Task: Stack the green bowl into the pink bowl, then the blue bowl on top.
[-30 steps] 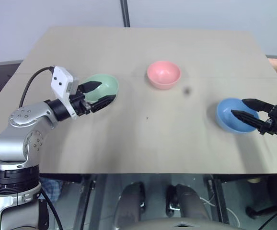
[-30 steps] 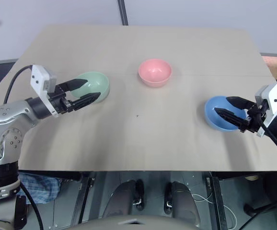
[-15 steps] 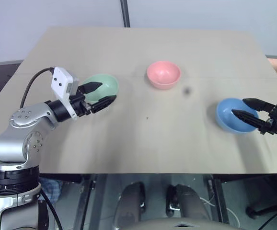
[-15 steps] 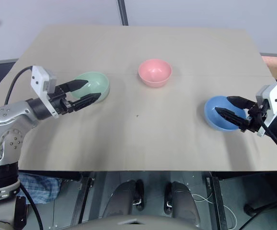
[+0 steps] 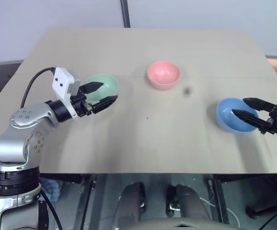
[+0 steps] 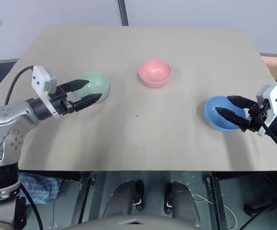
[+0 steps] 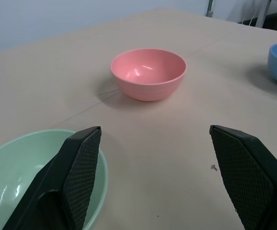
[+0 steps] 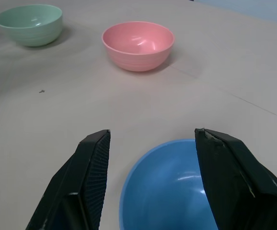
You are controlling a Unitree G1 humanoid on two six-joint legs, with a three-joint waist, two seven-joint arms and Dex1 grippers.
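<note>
The green bowl (image 5: 109,86) stands on the left of the table, the pink bowl (image 5: 163,74) at the far middle, and the blue bowl (image 5: 227,116) on the right. All three are upright and apart. My left gripper (image 5: 101,94) is open at the green bowl's near right rim, with one finger over the bowl (image 7: 18,177) and the other out over the table. My right gripper (image 5: 247,109) is open too, its fingers reaching over the right part of the blue bowl (image 8: 167,187). Neither gripper holds anything.
The tan table (image 5: 143,143) has bare surface between the bowls and along its near edge. A small dark speck (image 5: 147,118) lies near the middle. A dark pole (image 5: 124,12) rises behind the far edge.
</note>
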